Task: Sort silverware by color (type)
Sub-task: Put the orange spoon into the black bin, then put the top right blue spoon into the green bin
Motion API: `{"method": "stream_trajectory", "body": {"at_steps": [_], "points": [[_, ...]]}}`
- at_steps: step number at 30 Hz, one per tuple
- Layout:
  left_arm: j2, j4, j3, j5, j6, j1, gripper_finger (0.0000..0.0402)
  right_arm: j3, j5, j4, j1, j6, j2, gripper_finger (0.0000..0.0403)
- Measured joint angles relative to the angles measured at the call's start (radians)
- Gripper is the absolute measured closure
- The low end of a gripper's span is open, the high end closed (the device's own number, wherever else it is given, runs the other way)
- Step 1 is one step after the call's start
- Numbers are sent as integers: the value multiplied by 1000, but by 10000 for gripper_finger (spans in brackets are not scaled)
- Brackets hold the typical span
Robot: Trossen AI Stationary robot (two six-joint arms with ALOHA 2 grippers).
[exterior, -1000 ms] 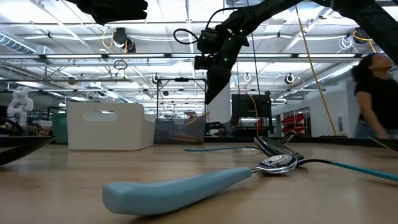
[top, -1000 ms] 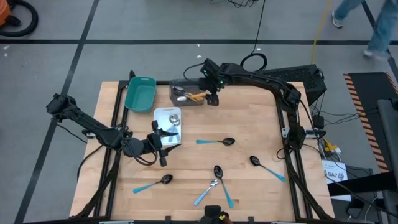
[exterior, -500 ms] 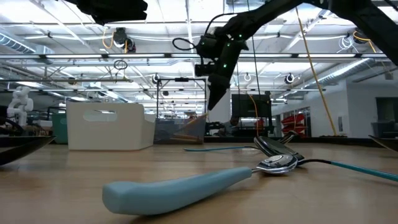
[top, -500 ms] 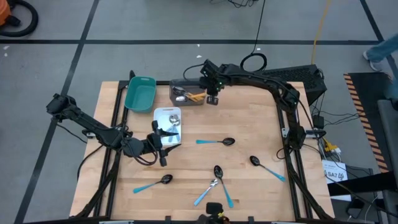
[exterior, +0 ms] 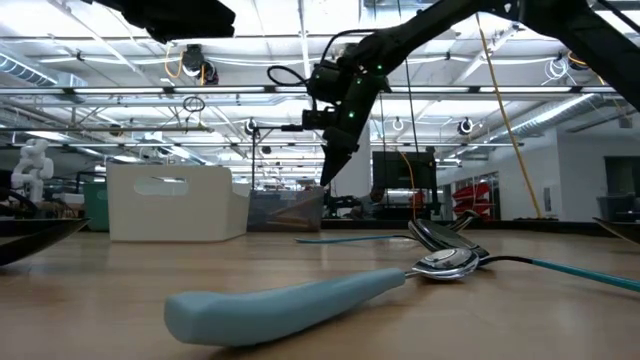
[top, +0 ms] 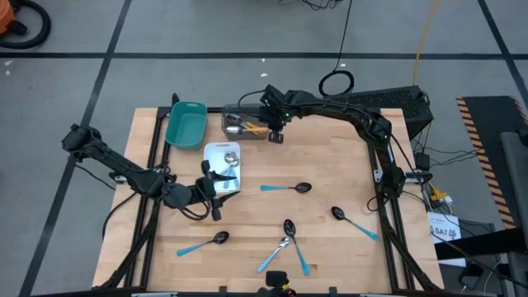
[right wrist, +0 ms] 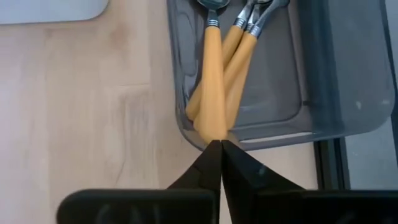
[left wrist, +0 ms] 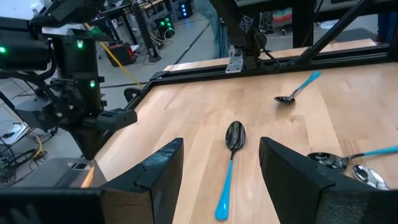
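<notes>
Currently left gripper point(top: 216, 188) sits by the white tray point(top: 216, 153), fingers spread, empty. Blue-handled spoons point(top: 286, 188) lie scattered on the table point(top: 330, 157). Right gripper point(top: 275, 134) over the grey tray point(top: 233, 111), fingers closed at the orange-handled spoons point(right wrist: 217, 81).

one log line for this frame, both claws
right claw: shut, at grey tray rim by orange spoons | left claw: open, near white tray | blue spoons on table

Seven blue-handled spoons point(top: 285, 188), four orange-handled spoons point(right wrist: 214, 93), three trays point(top: 186, 124).
</notes>
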Motion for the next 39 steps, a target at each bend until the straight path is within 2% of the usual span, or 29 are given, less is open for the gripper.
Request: {"method": "stream_trajectory", "body": {"at_steps": [5, 16, 25, 32, 39], "points": [[0, -7, 0, 0, -2, 0, 192, -2, 2, -28, 26, 25, -51, 401], [0, -6, 0, 0, -33, 0, 192, -2, 8, -283, 185, 128, -234, 402], [0, -9, 0, 24, -92, 0, 192, -6, 137, -495, 390, 283, -376, 402], [0, -10, 0, 61, -142, 0, 192, -181, 162, -471, 574, 417, -543, 402], [0, -7, 0, 61, -164, 0, 192, -461, 167, -246, 717, 520, -717, 402]]}}
